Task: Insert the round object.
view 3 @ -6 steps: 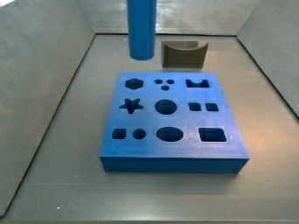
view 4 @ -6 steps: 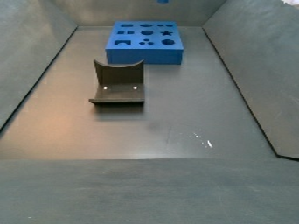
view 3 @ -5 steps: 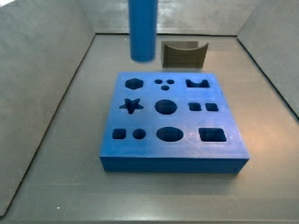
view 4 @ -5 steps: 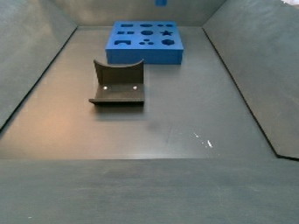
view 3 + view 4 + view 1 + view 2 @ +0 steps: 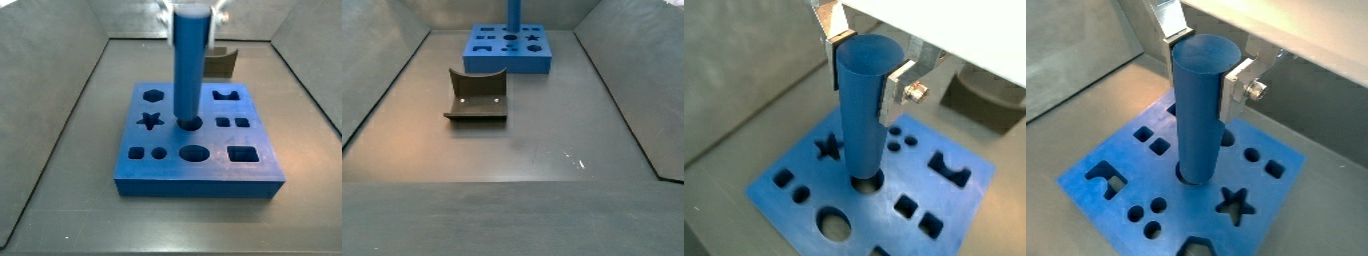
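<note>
Grey-walled bin, grey surface [image 5: 529, 180]: peg held just above the block's round hole, not yet seated.

From where I stand, the tool [image 5: 869, 62] hangs over the middle of the blue block [image 5: 198, 168], its silver fingers [image 5: 1237, 78] clamped on the top end of the round peg [image 5: 190, 65]. The peg stands upright with its foot just above the centre round hole [image 5: 866, 182]; in both wrist views the hole lies open beside it. All of its length shows above the block, so I'd judge lining up, lowering in and letting go are left. A brown notched block [image 5: 477, 96] sits well apart.
</note>
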You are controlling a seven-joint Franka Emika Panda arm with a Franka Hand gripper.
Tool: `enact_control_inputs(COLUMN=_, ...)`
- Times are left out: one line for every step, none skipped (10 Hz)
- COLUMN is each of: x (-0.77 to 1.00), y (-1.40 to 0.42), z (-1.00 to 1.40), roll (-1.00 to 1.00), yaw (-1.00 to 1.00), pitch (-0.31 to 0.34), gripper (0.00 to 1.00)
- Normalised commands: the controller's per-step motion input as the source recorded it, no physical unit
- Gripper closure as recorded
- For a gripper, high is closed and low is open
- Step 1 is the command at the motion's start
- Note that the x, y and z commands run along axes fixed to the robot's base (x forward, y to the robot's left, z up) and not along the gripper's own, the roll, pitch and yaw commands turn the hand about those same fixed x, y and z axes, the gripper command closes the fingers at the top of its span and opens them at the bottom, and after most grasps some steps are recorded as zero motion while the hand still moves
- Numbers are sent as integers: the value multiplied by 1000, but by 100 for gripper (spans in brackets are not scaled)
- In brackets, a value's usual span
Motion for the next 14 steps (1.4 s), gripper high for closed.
enact_control_inputs(x=54, y=0, z=-146, roll=0, yaw=-40, pitch=11, gripper=100)
enact_control_inputs(x=43, y=0, z=-80, roll=-6, yaw=0, pitch=0, gripper=100)
enact_control_inputs(x=71, y=-129, z=-237, roll=-17, yaw=-14, pitch=0, gripper=100)
enact_control_inputs(x=120, y=-77, z=-257, roll=-26, yaw=-57, pitch=0, gripper=100)
enact_control_inputs(x=129, y=0, z=-151, roll=-4, yaw=-77, pitch=6, gripper=100)
enact_control_inputs(x=143, y=0, z=-137, roll=-4, yaw=-60, pitch=30, gripper=100)
enact_control_inputs(x=117, y=74, z=-166, roll=0, yaw=-49, pitch=39, gripper=100)
enact_control_inputs(x=54, y=77, z=-191, roll=0, yaw=-31, pitch=17, gripper=100)
enact_control_inputs(x=80, y=9, z=-180, roll=0, yaw=-20, pitch=11, gripper=100)
enact_control_inputs(x=89, y=0, z=-234, roll=0, yaw=-23, pitch=0, gripper=100)
enact_control_inputs(x=40, y=0, z=-363, roll=0, yaw=-34, pitch=0, gripper=100)
enact_control_inputs(x=97, y=0, z=-334, roll=11, yaw=-43, pitch=0, gripper=100)
enact_control_inputs(x=131, y=0, z=-280, roll=0, yaw=-37, pitch=0, gripper=100)
enact_control_inputs(x=129, y=0, z=-286, roll=3, yaw=-31, pitch=0, gripper=100)
